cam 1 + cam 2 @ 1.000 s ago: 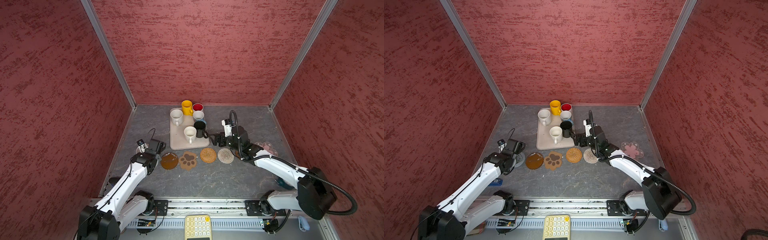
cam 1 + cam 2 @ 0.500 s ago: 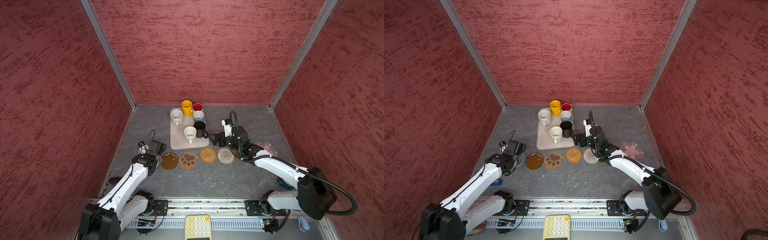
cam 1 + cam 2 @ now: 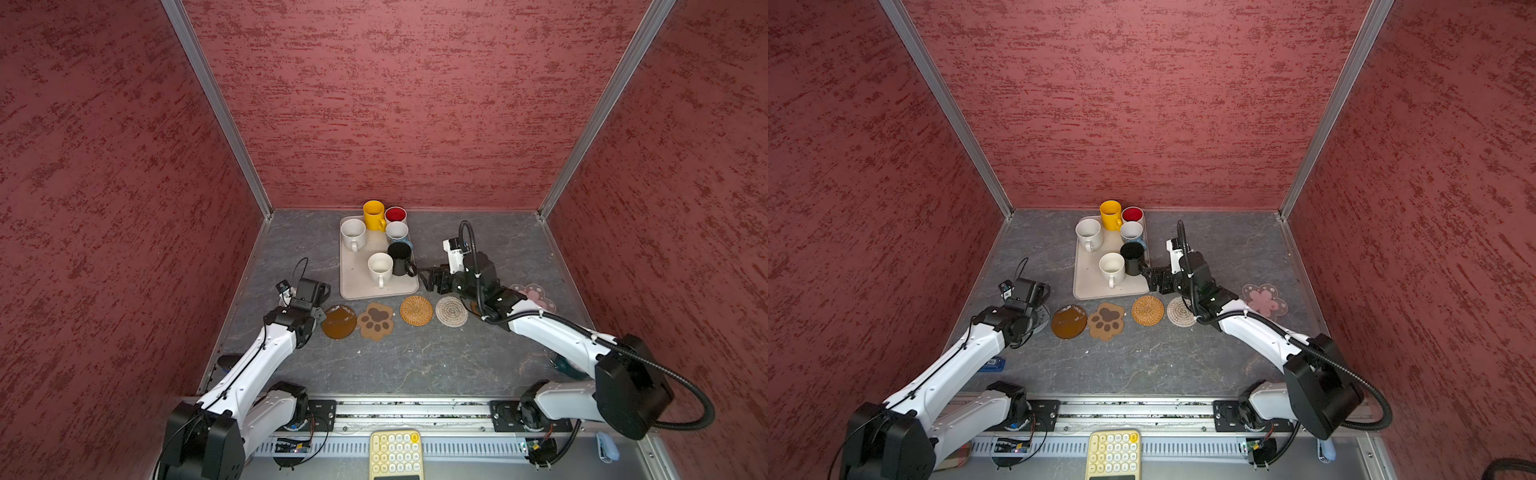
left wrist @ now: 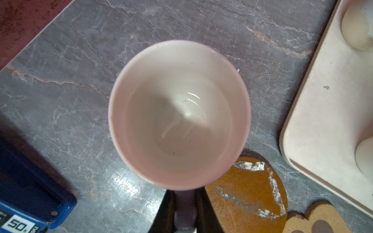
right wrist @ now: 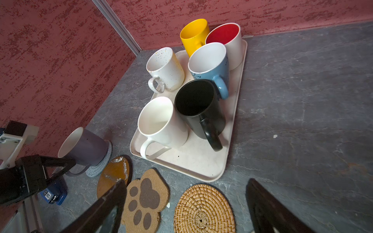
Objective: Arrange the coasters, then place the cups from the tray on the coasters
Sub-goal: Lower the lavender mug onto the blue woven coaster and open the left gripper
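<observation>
Mugs (image 3: 1112, 266) number seven. Six stand upright on the cream tray (image 3: 357, 286) at the back of the desk (image 3: 415, 365): yellow mug (image 3: 373, 214), red-lined mug (image 3: 395, 215), speckled white mug (image 3: 353, 233), blue mug (image 3: 397, 231), black mug (image 3: 400, 259) and plain white mug (image 3: 380, 266). The seventh, a lilac mug (image 5: 84, 146), stands on a grey woven coaster (image 5: 101, 165) left of the tray, its handle clamped between the left gripper's (image 4: 184, 196) fingers. Along the tray's near edge lie an amber coaster (image 3: 338, 322), paw coaster (image 3: 376, 321), rattan coaster (image 3: 416, 310) and whitish woven coaster (image 3: 451, 311). A pink flower coaster (image 3: 1264, 301) lies further right, which makes six coasters in plain sight. The right gripper (image 3: 424, 280) hovers at the tray's near right corner beside the black mug's handle, fingers wide apart around nothing. A blue box (image 4: 26, 201) lies by the left arm.
</observation>
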{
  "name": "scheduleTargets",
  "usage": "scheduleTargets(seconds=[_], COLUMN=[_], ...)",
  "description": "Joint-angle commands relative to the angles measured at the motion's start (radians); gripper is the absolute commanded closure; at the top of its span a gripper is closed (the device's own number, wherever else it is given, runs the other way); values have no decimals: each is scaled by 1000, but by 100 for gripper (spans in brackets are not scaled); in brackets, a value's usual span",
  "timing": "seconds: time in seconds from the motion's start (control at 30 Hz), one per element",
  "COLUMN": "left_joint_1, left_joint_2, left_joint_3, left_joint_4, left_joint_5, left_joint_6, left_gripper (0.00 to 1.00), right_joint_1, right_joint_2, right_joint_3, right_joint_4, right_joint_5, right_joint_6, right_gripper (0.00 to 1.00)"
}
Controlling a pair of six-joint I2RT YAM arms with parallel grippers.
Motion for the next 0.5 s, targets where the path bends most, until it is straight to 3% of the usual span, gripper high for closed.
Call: scheduleTargets(seconds=[0.0, 0.3, 0.47], left_joint_1=[6, 7, 7], left_joint_2=[-16, -22, -47], left_joint_3=[5, -25, -38], left_joint_4=[63, 68, 56], left_joint_5=[-10, 0, 0], left_joint_6=[13, 12, 11], left_gripper=[100, 99, 69], right_joint_1=[5, 6, 6], right_joint_2=[3, 5, 3], right_joint_3=[14, 11, 8], right_joint_4=[17, 20, 21], right_joint_5=[11, 18, 20], right_joint_6=[-15, -12, -13], right_gripper=[7, 7, 7])
